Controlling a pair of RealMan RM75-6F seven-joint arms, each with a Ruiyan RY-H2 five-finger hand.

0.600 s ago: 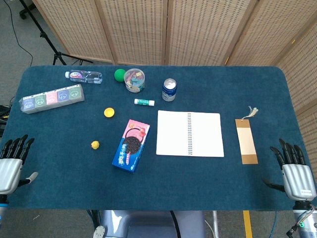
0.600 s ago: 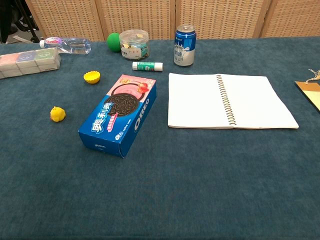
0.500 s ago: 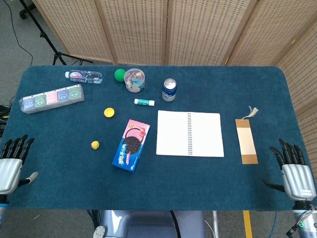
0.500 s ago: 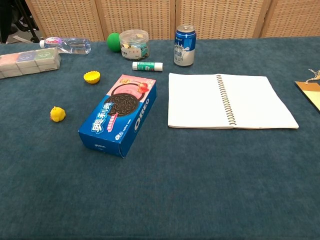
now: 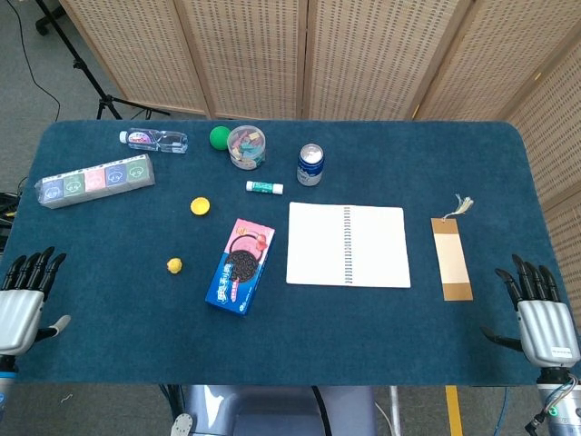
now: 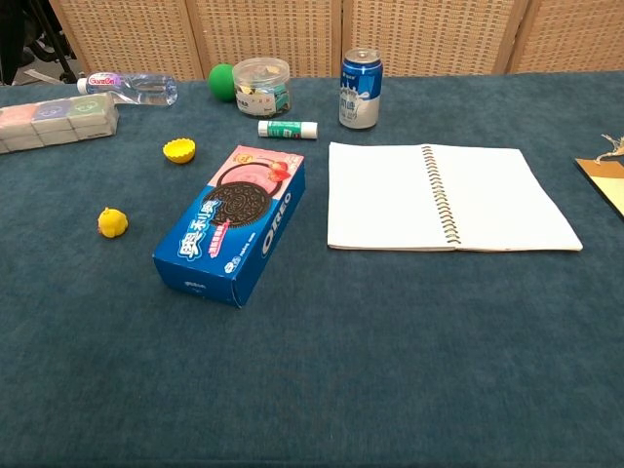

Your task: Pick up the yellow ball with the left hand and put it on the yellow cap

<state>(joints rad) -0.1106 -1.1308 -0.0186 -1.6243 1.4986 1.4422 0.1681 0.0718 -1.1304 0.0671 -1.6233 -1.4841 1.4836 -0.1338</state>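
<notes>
A small yellow ball [image 5: 174, 265] [image 6: 113, 222] lies on the blue table cloth, left of the Oreo box [image 5: 240, 266] [image 6: 232, 223]. The yellow cap [image 5: 201, 206] [image 6: 178, 150] sits open side up a little farther back and to the right of the ball. My left hand [image 5: 23, 301] hovers at the table's near left corner, fingers spread and empty, well to the left of the ball. At the near right corner my right hand [image 5: 540, 314] is also spread and empty. The chest view shows neither hand.
An open spiral notebook [image 5: 347, 245] lies at centre right, a brown bookmark [image 5: 451, 258] to its right. Along the back stand a water bottle [image 5: 153, 140], green ball [image 5: 219, 136], clear jar [image 5: 246, 146], drink can [image 5: 310, 164] and glue stick [image 5: 264, 187]. A long wrapped pack of coloured packets lies far left.
Nothing has moved.
</notes>
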